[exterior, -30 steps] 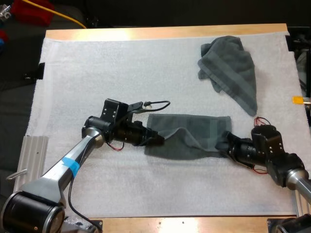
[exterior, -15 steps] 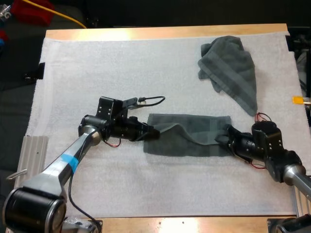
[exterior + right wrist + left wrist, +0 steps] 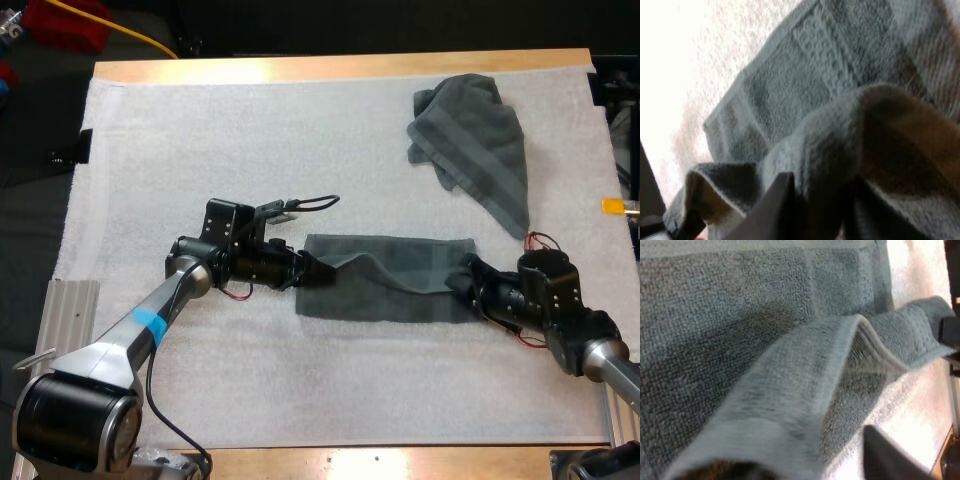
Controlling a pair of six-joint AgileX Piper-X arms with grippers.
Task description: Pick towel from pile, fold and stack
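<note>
The left gripper (image 3: 311, 272) pinches the left end of the oblong dark grey-green towel (image 3: 400, 288) lying mid-table, where a ridge of cloth rises. The right gripper (image 3: 464, 284) clamps its bunched right end. A crumpled grey-green towel (image 3: 478, 135) lies on the white mat (image 3: 250, 140), toward its far right corner.

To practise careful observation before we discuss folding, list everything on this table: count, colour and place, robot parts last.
flat towel: one, dark grey-green, mid-mat, a ridge raised across it.
crumpled towel: one, dark grey-green, far right of the mat.
mat: one, white, covering the table.
table: one, wooden.
metal plate: one, silver, ribbed, left of the mat.
left gripper: one, black, shut on the flat towel's left end.
right gripper: one, black, shut on its right end.
</note>
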